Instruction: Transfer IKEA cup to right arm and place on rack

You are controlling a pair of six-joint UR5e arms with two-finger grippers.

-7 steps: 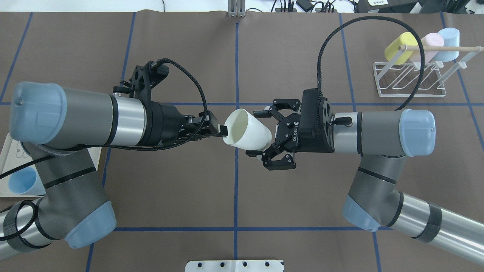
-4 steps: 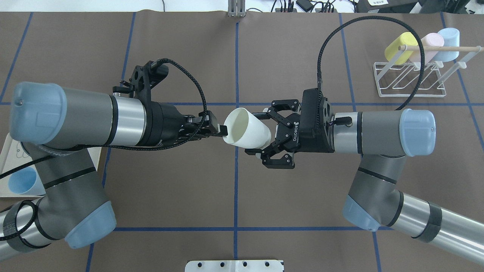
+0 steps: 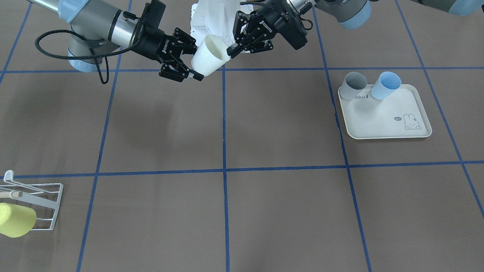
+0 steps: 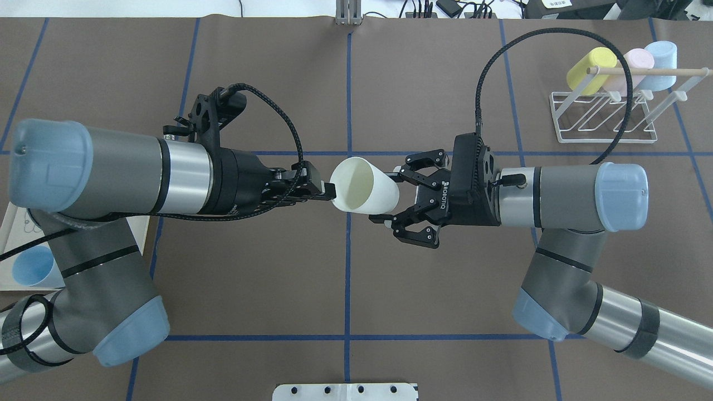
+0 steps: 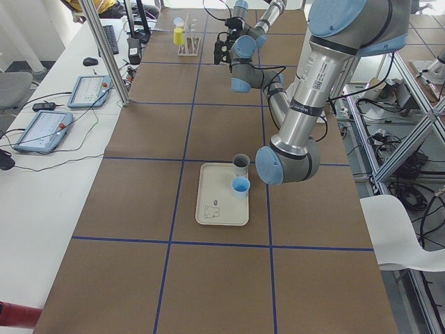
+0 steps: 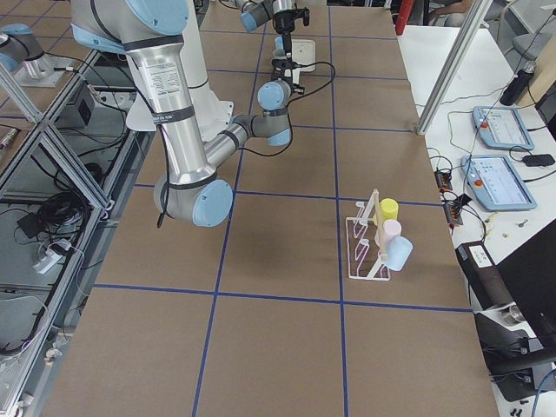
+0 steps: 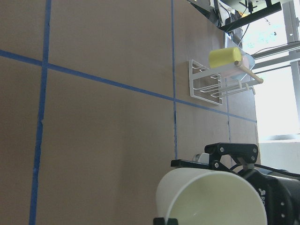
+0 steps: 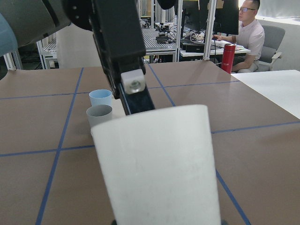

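A white IKEA cup (image 4: 376, 192) hangs sideways in the air over the table's middle, its mouth toward my left arm. My left gripper (image 4: 330, 194) is shut on the cup's rim, one finger inside the mouth. The right arm's gripper (image 4: 388, 197) has its fingers on either side of the cup's base and looks shut on it. In the front-facing view the cup (image 3: 208, 56) sits between the left gripper (image 3: 229, 49) and the right gripper (image 3: 193, 60). The rack (image 4: 604, 120) stands at the far right.
A yellow cup (image 4: 590, 69), a pink cup (image 4: 635, 64) and a blue cup (image 4: 660, 67) hang on the rack. The cream rabbit-print tray (image 3: 378, 121) on my left holds a grey cup (image 3: 355, 85) and a light-blue cup (image 3: 386, 85). A person sits beyond the table in the right wrist view.
The right gripper's fingers have narrowed around the cup's base. The cup has tilted and shifted slightly, and both arms have moved a little with it.
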